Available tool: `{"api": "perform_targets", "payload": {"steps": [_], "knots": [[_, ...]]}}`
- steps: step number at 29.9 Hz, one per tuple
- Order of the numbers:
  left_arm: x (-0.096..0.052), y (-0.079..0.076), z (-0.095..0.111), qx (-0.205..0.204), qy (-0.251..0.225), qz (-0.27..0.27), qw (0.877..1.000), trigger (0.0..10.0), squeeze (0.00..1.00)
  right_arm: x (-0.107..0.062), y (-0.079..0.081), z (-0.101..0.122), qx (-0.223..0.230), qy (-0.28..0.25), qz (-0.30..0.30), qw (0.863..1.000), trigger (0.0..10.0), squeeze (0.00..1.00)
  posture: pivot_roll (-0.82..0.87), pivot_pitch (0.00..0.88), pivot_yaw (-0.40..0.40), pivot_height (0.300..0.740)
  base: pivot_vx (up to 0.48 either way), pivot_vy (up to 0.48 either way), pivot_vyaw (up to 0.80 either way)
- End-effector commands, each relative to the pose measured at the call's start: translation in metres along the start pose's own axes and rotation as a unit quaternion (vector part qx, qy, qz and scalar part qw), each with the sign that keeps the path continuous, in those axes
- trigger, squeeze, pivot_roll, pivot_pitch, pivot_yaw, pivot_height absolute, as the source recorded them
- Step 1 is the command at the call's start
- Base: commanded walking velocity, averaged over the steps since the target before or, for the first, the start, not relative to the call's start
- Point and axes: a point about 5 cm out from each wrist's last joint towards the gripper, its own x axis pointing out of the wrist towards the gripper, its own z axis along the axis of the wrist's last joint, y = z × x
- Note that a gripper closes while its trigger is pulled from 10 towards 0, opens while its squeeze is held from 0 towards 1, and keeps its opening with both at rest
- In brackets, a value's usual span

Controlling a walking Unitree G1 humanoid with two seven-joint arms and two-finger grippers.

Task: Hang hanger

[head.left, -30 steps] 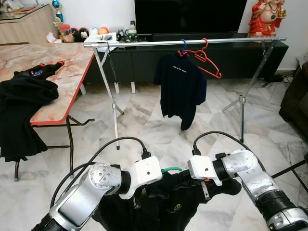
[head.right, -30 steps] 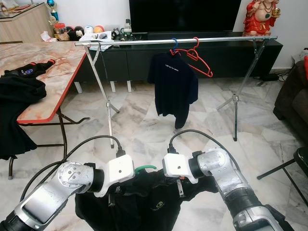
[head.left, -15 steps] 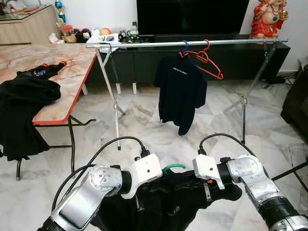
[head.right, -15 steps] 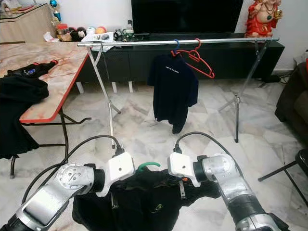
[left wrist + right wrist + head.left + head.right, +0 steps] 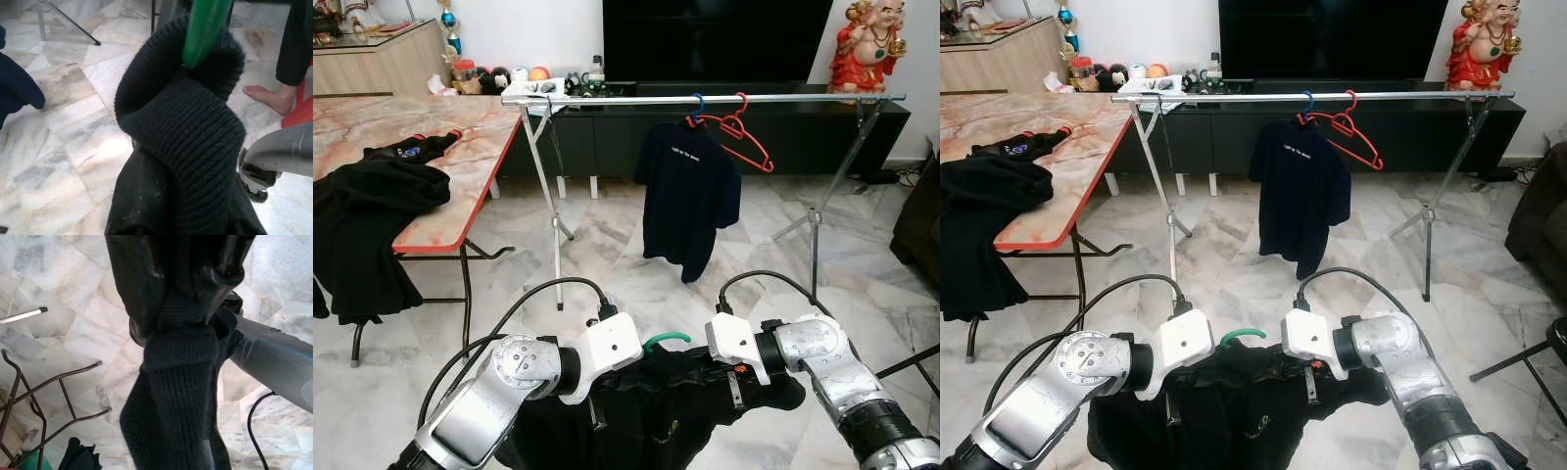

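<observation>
— So where's the garment now?

— Low in front of the robot, well short of the rail (image 5: 705, 99). The black garment (image 5: 656, 416) rides on a green hanger (image 5: 664, 341), whose hook pokes up between the two wrists. The left pincer (image 5: 161, 215) is clenched on the knit collar just under the hook; the right pincer (image 5: 188, 289) is clamped on a fold of the same cloth.

— How should the hanging go?

— I'd keep both grips firm and the hook upright, walk closer, then lift until the hook clears the rail and lower it on.

— Which spot?

— Left of the navy shirt (image 5: 688, 196) looks best: the bare stretch there is wide. A red hanger (image 5: 736, 130) sits just right of the shirt.

— Anything in the way?

— The table (image 5: 450, 196) edge stands to the left, and the rack's legs (image 5: 548, 211) splay outward across the marble floor (image 5: 607, 245). Steering down the middle keeps clear of both.
</observation>
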Motion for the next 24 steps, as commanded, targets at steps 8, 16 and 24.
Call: {"api": "perform_targets", "payload": {"steps": [8, 16, 24], "knots": [[0.005, -0.008, 0.000, 0.030, 0.011, -0.027, 0.999, 0.0, 0.00, 0.000, -0.009, 0.029, -0.046, -0.033, 0.026, 0.998, 10.0, 1.00, 0.13, 0.000, 0.044, 0.740, 0.000, 0.000, 0.00], [0.002, 0.009, -0.010, 0.030, 0.045, 0.037, 0.998, 0.0, 0.00, -0.005, -0.009, 0.028, -0.058, 0.003, 0.056, 0.997, 10.0, 1.00, 0.13, 0.000, 0.060, 0.740, 0.000, 0.000, 0.00], [-0.005, 0.022, -0.024, 0.041, 0.097, 0.089, 0.990, 0.0, 0.00, -0.034, -0.004, 0.023, -0.076, 0.071, 0.081, 0.991, 10.0, 1.00, 0.11, 0.026, 0.057, 0.740, 0.000, 0.000, 0.00]]}}
